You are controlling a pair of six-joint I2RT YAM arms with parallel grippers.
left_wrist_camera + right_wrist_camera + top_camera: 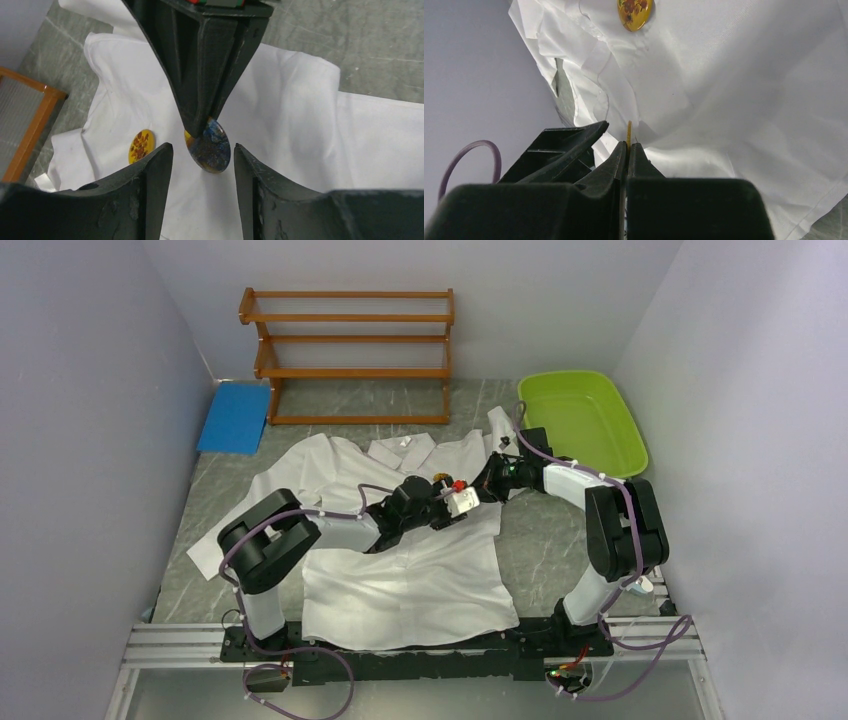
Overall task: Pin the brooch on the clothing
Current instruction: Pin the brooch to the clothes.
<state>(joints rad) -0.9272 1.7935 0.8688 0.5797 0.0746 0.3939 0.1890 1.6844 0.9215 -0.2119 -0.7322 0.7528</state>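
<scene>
Blue pad [233,417]: flat on the floor at far left, beside the wooden rack [350,340], which stands against the back wall.

Shirt [400,590]: white, spread out on the grey table [560,540], collar toward the rack, hem at the arm bases. The fabric is crumpled around the collar and the right sleeve.

Yellow brooch [141,146]: round, with a red flower pattern, resting on the shirt fabric to the left of the grippers. Whether it is pinned or lies loose cannot be determined.

Left gripper [202,150]: over the shirt's upper chest, jaws apart. One finger stands on each side of the blue-and-orange brooch [210,147], with a visible gap on both sides.

Blue-and-orange brooch: round, held on edge just above the shirt, between the left fingers.

Right gripper [628,147]: jaws closed, pinching the upper rim of this brooch. The right wrist view shows only the thin gold edge between the fingertips.

Green tub [627,420]: at the far right of the table, right beside the right gripper. The tip of the shirt's right sleeve lies near its left rim, outside the tub.
</scene>
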